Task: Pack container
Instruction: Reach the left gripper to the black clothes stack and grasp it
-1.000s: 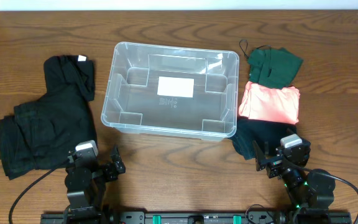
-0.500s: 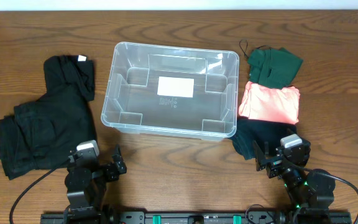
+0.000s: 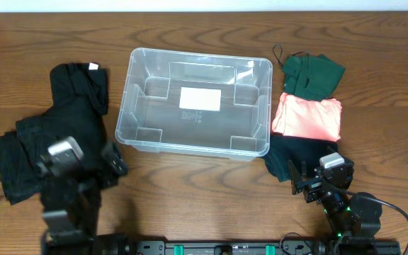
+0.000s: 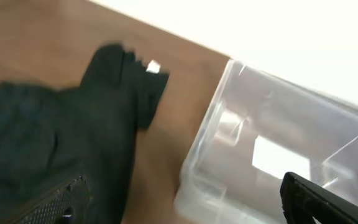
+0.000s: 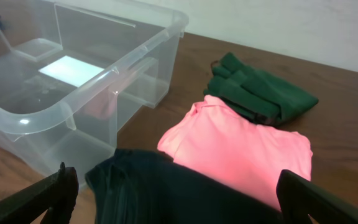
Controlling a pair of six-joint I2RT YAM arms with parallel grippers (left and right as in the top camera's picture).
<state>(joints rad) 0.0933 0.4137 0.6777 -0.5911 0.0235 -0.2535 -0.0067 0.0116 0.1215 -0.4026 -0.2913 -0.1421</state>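
The clear container [image 3: 127,95] stands empty at the table's middle, with a white label [image 3: 200,98] on its base. A pile of black clothes [image 3: 44,142] lies to its left. To its right lie a folded green garment [image 3: 312,74], a pink one [image 3: 309,117] and a dark one [image 3: 296,152]. My left gripper [image 3: 82,161] is open and empty above the near edge of the black pile [image 4: 55,124], with the container [image 4: 229,143] ahead to its right. My right gripper [image 3: 321,177] is open and empty above the dark garment [image 5: 166,186].
The right wrist view shows the pink garment [image 5: 241,149], the green garment [image 5: 260,93] and the container's near corner [image 5: 123,62]. Bare wooden table [image 3: 211,184] runs along the front between the arms. A white wall lies beyond the far edge.
My left arm has moved left and forward from the front edge to over the black clothes. The right arm and all the objects have not moved.
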